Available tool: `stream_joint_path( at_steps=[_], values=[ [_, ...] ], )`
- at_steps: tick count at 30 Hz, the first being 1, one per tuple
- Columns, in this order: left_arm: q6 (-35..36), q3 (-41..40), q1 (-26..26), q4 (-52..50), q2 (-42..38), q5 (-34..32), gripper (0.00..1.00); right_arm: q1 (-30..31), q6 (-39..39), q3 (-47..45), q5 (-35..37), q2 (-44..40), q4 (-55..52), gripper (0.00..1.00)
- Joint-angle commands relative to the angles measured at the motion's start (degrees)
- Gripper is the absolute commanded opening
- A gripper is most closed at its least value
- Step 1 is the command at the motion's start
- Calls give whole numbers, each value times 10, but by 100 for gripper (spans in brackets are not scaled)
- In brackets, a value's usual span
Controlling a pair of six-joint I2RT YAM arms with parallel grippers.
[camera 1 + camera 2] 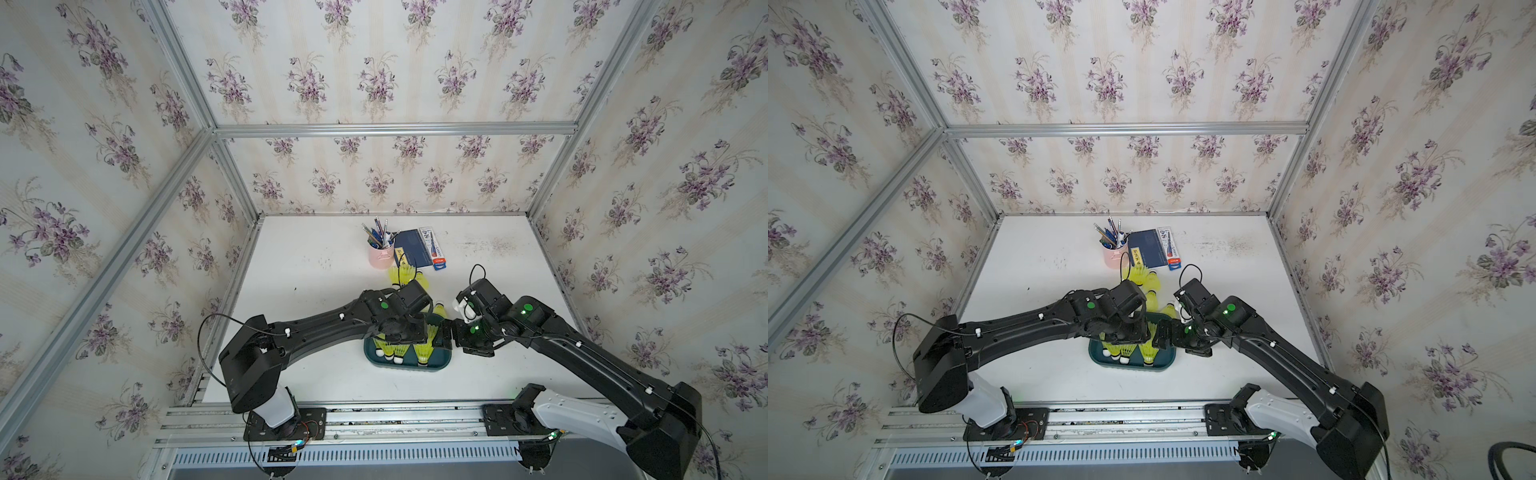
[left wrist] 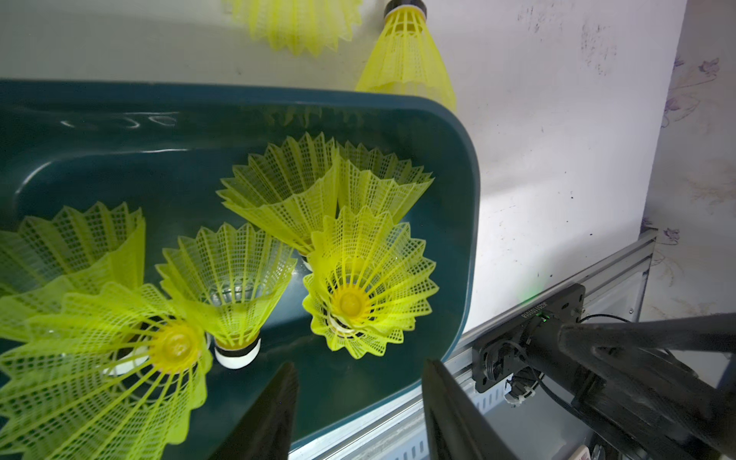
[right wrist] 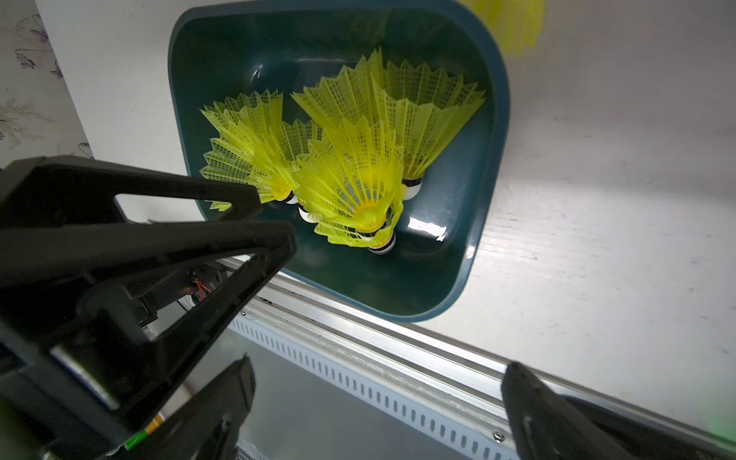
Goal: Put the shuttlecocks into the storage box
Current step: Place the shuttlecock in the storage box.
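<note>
The storage box (image 1: 441, 365) (image 1: 1168, 365) is a dark teal tray near the table's front. Several neon yellow shuttlecocks (image 2: 366, 286) (image 3: 358, 175) stand or lean inside it, skirts up. My left gripper (image 2: 360, 362) hangs over the box, open, with nothing between its fingers. Its black fingers (image 3: 271, 239) also show in the right wrist view, above the box's rim (image 3: 502, 119). My right gripper (image 3: 378, 362) is open wide and empty, by the box's right end. More shuttlecocks (image 1: 402, 274) (image 1: 440, 309) (image 2: 406, 55) lie on the table behind the box.
Behind the loose shuttlecocks, a pink pen cup (image 1: 381, 254) stands next to a blue notebook (image 1: 409, 248) and a small pack (image 1: 432, 249). An aluminium rail (image 1: 395, 415) runs along the table's front edge. Papered walls enclose three sides.
</note>
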Motion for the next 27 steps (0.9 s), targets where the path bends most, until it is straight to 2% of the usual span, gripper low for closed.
stream_joint_path(
  at_steps=[1, 9, 15, 19, 27],
  values=[
    [3, 5, 1, -26, -7, -14, 59, 1, 1, 4, 14, 1, 0, 100],
    [12, 12, 1, -30, -17, -25, 79, 0, 15, 12, 32, 3, 3, 99],
    [24, 24, 1, -49, -26, -41, 90, 0, 23, 25, 52, 8, -1, 97],
    [35, 32, 5, -64, -34, -49, 94, 0, 27, 40, 68, 14, -1, 96],
    [60, 40, 33, -85, -55, -50, 94, -4, 35, 79, 105, 42, 4, 91]
  ],
)
